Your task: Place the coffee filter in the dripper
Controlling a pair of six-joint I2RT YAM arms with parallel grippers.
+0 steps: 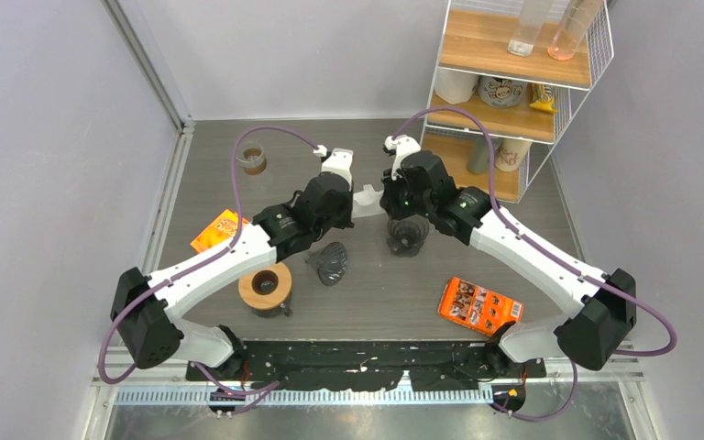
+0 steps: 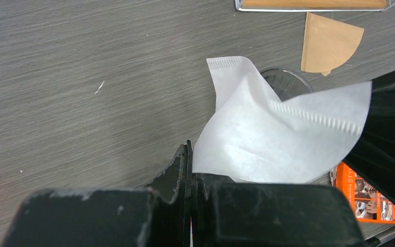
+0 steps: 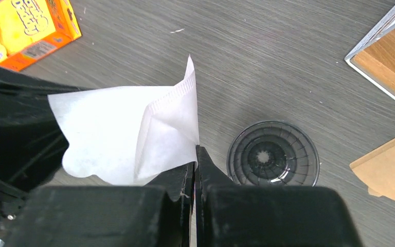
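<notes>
One white coffee filter (image 2: 267,139): featherweight, limp paper, likely easily torn. Held by left claw (image 2: 189,157) and right claw (image 3: 195,160), each clamped shut on an opposite edge; the crimped seam is probably the firmest hold.

White coffee filter (image 2: 267,139): thin matt paper w/ crimped seam. Dripper (image 3: 272,154): clear, glossy, ribbed. Table (image 2: 82,77): smooth matt grey wood-grain. Rack (image 1: 481,46): white wire metal w/ wood shelves.

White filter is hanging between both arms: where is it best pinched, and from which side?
Pinch its thin edges from opposite sides, as the left gripper and right gripper do: the white filter is flat, limp paper, so edge-on jaws suit it.
</notes>
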